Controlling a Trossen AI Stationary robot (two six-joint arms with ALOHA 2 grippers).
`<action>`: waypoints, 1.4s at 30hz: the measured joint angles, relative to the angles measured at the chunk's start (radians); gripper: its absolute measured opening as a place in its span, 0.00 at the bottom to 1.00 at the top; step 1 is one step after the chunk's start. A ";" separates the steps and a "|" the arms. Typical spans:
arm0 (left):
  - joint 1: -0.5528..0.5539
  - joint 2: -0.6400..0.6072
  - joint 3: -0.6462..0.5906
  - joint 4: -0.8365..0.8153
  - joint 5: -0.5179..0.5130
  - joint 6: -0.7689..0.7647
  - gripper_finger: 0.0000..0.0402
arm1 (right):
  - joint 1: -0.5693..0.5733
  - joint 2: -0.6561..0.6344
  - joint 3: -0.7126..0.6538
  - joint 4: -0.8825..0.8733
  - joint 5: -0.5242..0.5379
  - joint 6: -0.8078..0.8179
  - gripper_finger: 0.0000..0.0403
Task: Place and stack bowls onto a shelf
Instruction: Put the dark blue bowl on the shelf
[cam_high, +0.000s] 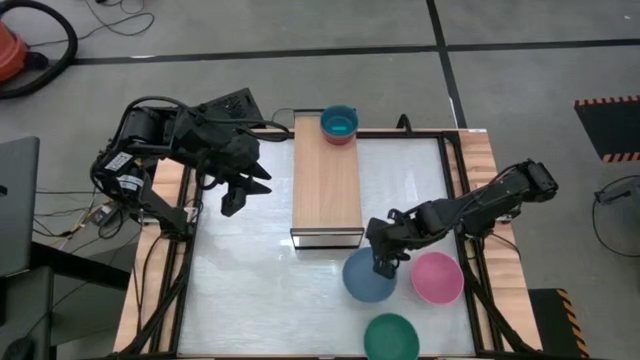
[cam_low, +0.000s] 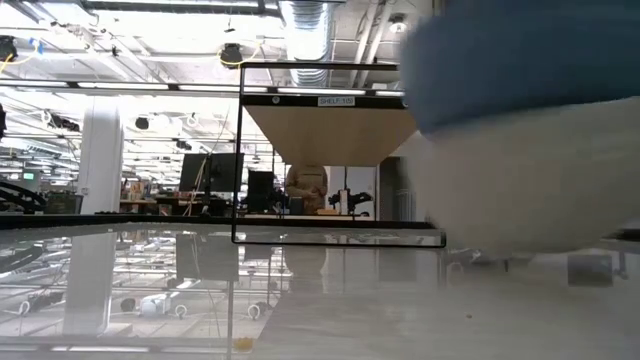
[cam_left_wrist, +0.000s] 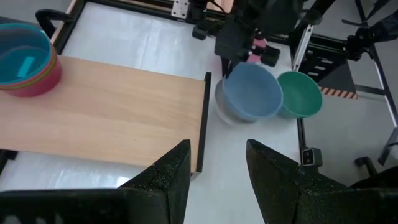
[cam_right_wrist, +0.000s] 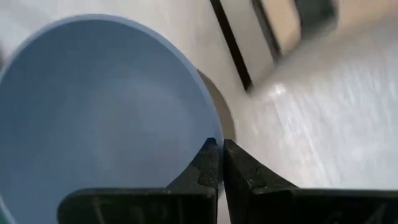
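From above, the shelf (cam_high: 327, 180) is a long light-wood board with a dark front edge, raised above the pale table (cam_high: 250, 290). At its far end sits a stack of small bowls (cam_high: 339, 124), cyan on top. The grey-blue bowl (cam_high: 366, 277) is held up just off the shelf's near end, the pink bowl (cam_high: 437, 278) beside it toward the right edge, the dark green bowl (cam_high: 391, 337) at the near edge. The right gripper (cam_high: 384, 268) reaches in, bent low, over the grey-blue bowl's rim. The left gripper (cam_high: 240, 190) hangs near the table's far left corner, fingers apart.

At table level, the grey-blue bowl (cam_low: 520, 120) looms large and blurred; the shelf (cam_low: 330, 135) shows behind.

The left wrist view shows smooth wood grain, the glossy plastic bowls and its own dark fingers (cam_left_wrist: 171, 168) apart, holding nothing.

In the right wrist view the fingers (cam_right_wrist: 211, 165) are pinched tight on the grey-blue bowl's thin rim.
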 joint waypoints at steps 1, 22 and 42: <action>0.000 0.000 0.000 0.000 0.000 -0.004 0.35 | 0.002 -0.010 0.001 0.000 0.005 0.003 0.07; -0.049 0.031 -0.003 0.079 -0.072 0.554 0.35 | -0.126 -0.171 0.330 -0.074 -0.108 -0.121 0.07; -0.192 0.245 -0.034 0.111 -0.495 1.203 0.67 | -0.450 0.008 0.444 -0.173 -0.207 -0.437 0.07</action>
